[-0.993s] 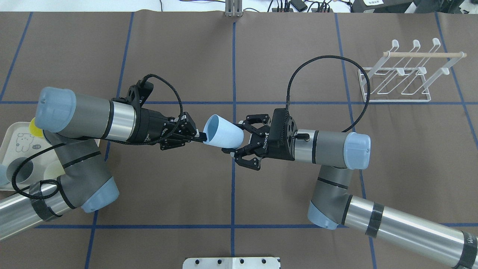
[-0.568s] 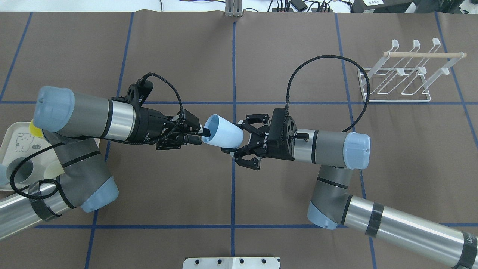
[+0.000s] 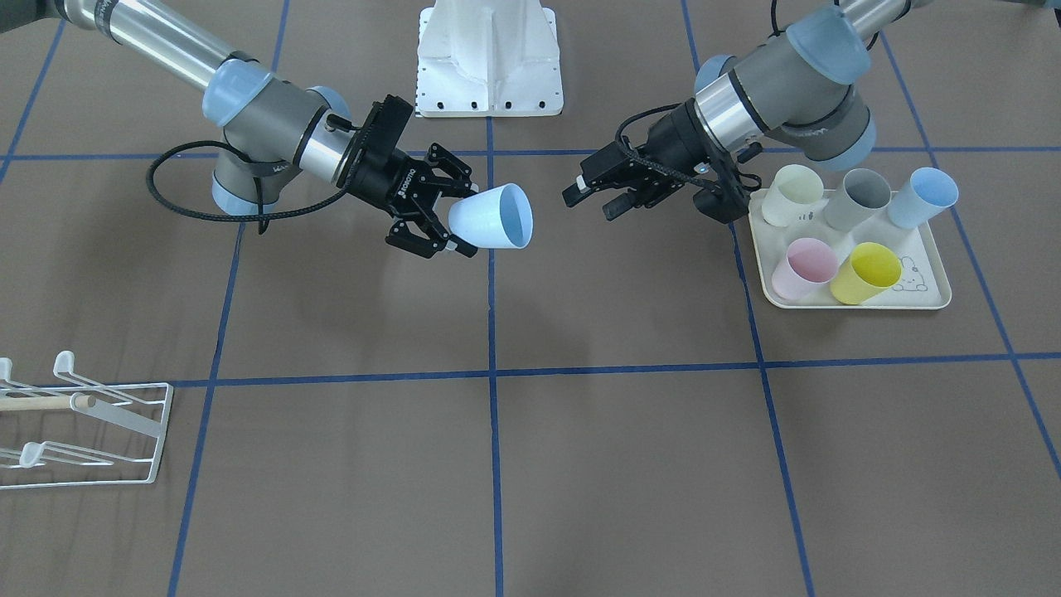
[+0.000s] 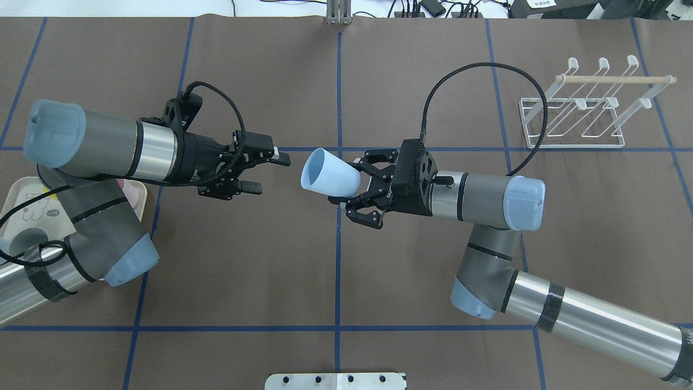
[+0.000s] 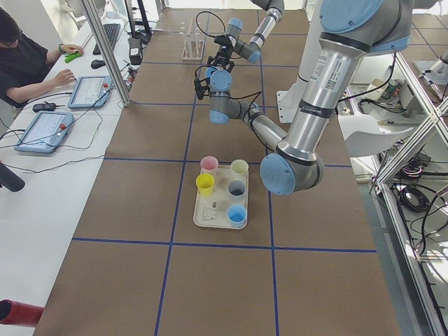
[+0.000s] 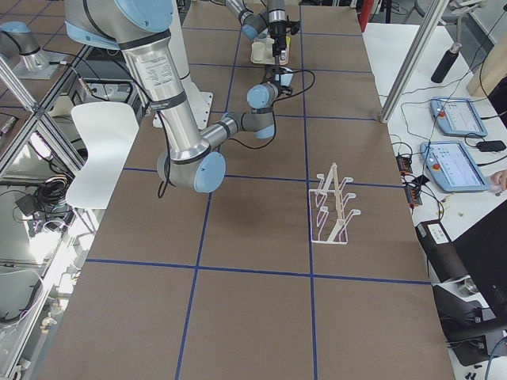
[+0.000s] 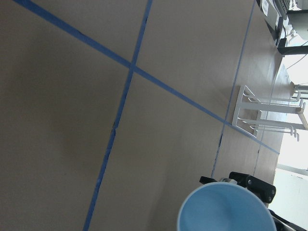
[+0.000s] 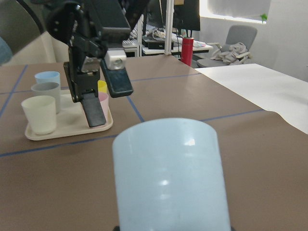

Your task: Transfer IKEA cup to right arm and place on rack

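I see the right hand (image 4: pixel 349 183) clamped on the base of the pale-blue cup (image 4: pixel 326 173), which lies sideways above the table (image 4: pixel 335 271). The left hand (image 4: pixel 270 173) has its fingers spread, near the rim but not touching.

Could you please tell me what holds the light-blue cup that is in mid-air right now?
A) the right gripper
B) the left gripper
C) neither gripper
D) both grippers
A: the right gripper is shut on the cup, while the left gripper is open and apart from it.
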### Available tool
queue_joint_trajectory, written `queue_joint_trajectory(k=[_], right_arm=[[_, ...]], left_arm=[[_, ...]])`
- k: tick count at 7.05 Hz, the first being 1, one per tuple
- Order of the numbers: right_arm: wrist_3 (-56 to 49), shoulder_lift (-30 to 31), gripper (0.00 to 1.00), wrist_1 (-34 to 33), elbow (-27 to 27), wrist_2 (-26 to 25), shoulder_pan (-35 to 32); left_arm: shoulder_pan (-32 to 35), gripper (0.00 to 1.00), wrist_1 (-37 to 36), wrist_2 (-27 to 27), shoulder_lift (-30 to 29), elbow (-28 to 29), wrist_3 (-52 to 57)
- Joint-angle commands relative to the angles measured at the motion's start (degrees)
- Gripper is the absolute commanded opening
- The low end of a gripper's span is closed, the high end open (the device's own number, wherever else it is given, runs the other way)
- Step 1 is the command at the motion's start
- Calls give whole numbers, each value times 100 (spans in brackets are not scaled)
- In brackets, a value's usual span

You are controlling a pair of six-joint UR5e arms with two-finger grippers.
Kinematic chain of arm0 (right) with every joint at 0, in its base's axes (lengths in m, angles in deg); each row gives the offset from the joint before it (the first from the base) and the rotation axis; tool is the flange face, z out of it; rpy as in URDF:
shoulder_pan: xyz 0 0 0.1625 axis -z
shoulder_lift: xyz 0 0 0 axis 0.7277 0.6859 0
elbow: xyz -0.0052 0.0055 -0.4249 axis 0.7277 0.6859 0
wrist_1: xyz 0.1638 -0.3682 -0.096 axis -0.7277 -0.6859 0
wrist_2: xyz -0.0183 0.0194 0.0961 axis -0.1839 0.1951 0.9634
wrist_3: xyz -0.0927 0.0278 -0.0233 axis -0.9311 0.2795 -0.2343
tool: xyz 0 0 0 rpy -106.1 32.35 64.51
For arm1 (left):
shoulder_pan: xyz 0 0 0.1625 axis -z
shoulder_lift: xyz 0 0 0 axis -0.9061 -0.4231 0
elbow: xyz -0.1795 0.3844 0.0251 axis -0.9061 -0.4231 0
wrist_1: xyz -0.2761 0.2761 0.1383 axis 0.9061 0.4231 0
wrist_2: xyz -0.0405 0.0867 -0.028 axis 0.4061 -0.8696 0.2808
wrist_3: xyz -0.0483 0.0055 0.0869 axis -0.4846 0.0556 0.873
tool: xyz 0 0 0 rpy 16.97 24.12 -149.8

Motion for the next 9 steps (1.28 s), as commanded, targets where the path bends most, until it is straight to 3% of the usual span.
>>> queue_joint_trajectory(k=[1,2,3,4,5,7,8,9], right_arm=[[-905,107,39,-2853,-1330,21,-409],[-1756,98,36,-4295,-1868,4,-663],[-2791,37,35,-5397,-2160,-57,-979],[-3837,28,34,-6052,-2268,-49,-1478],[-5301,11,32,-6632,-2295,-40,-1979],[-7949,-147,26,-7697,-2199,-93,-3033],[-9188,-156,25,-7789,-2007,-485,-3317],[-10122,-165,25,-7729,-1753,-1219,-3328]], left_arm=[[378,100,-2059,18,213,-843,1648],[502,100,-3220,-9,362,-1440,2501],[721,100,-3893,-9,642,-1933,3153],[914,100,-3926,-9,1167,-2191,3734],[1195,100,-3926,8,1616,-2341,4393],[1338,100,-3917,17,1805,-2396,4628],[1338,100,-3917,26,1805,-2404,4619],[1330,100,-3917,35,1797,-2387,4584]])
